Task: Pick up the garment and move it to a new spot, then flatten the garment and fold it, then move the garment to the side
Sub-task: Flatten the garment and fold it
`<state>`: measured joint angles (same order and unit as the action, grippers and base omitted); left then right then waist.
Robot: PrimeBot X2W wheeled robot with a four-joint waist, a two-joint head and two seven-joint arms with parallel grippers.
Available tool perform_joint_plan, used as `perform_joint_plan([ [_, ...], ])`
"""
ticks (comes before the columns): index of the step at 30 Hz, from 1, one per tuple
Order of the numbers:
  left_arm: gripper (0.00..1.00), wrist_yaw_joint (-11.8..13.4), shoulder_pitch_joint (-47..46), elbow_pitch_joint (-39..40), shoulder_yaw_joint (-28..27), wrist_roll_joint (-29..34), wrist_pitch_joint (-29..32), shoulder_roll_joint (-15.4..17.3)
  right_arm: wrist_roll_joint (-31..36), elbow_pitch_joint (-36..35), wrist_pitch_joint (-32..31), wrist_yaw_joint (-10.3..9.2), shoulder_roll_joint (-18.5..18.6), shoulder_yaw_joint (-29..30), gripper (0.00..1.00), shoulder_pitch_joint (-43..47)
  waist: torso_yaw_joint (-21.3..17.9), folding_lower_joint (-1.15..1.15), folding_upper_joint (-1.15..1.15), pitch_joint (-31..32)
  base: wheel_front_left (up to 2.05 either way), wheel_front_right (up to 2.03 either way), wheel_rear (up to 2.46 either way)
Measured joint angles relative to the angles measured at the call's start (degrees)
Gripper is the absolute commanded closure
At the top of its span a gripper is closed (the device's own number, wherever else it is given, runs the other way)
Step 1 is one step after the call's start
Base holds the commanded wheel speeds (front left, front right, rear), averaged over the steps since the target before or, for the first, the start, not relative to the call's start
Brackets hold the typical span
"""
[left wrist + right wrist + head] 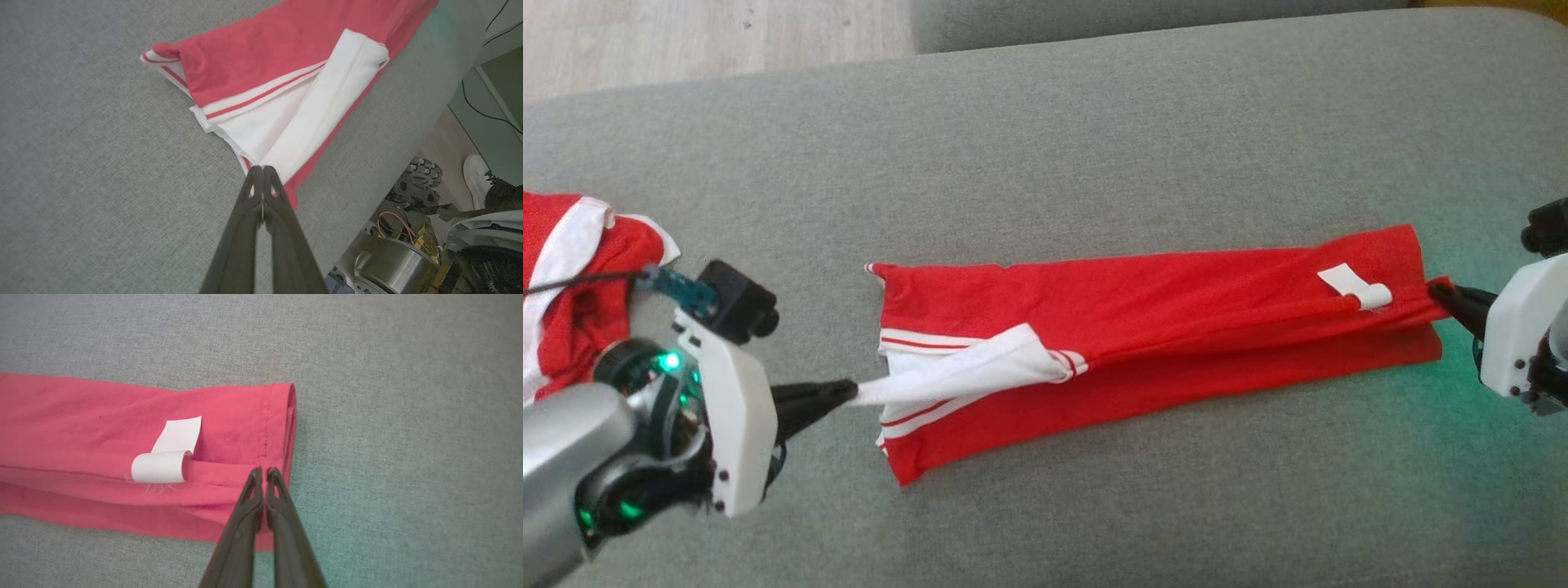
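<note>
Pinching one end each, the left gripper (849,390) and right gripper (1437,290) hold the red shirt (1176,327) stretched long between them.

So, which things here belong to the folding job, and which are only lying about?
For the job: red garment, stretched on the grey cushion; left tool, shut on its white trim; right tool, shut on its red hem.
Lying about: second garment, red and white, bunched at the robot's left; white shoe on the floor.
</note>
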<state>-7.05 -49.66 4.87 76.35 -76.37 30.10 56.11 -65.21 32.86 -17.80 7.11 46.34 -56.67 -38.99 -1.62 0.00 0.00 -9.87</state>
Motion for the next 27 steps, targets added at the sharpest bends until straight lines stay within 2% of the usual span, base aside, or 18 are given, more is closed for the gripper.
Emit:
perform_joint_plan([
  [9,1.0,0.0,3.5,-2.8,0.0,2.1,-0.8,-2.2,-3.0,-1.6,-4.0,0.0,0.5,-0.5,1.0,1.0,-1.1,0.0,0.0,-0.1,0.0,0.0,0.0],
  [10,0.73,0.0,3.7,-3.2,0.0,2.5,-1.5,-2.7,-3.8,-1.5,-4.6,0.0,0.5,-0.5,0.68,1.1,-1.2,0.0,0.0,0.0,0.0,0.0,0.0],
  [11,0.31,0.2,4.0,-3.6,0.0,2.8,-2.1,-3.1,-4.4,-1.4,-5.1,0.0,0.5,-0.4,0.0,1.2,-1.3,0.0,0.0,0.2,0.0,0.0,0.0],
  [12,0.0,0.6,4.3,-3.9,0.0,2.8,-2.5,-3.4,-5.1,-1.3,-5.6,0.0,0.5,-0.4,0.0,1.2,-1.4,0.0,0.0,0.3,0.0,0.0,0.0],
  [16,0.0,1.6,5.4,-5.0,-0.4,2.8,-5.1,-3.9,-7.2,-0.2,-7.7,0.0,0.5,0.4,0.0,2.6,-1.6,0.0,0.0,1.1,0.0,0.0,0.0],
  [22,0.0,3.3,6.3,-5.8,-4.4,2.9,-14.5,-4.2,-12.2,0.5,-9.3,-0.01,0.8,4.1,0.0,4.1,-2.2,-0.01,0.0,2.7,0.0,0.0,0.0],
  [24,0.0,4.7,7.1,-6.2,-6.2,3.4,-19.4,-4.2,-12.3,-0.5,-7.7,-0.01,1.3,5.2,0.0,4.1,-2.3,-0.01,0.0,3.1,0.0,0.0,0.0],
  [27,0.0,7.7,9.1,-7.5,-9.6,3.3,-28.2,-5.0,-12.0,-3.1,-1.5,-0.01,1.2,7.9,0.0,4.1,-2.5,-0.01,0.0,3.7,0.0,0.0,0.0],
])
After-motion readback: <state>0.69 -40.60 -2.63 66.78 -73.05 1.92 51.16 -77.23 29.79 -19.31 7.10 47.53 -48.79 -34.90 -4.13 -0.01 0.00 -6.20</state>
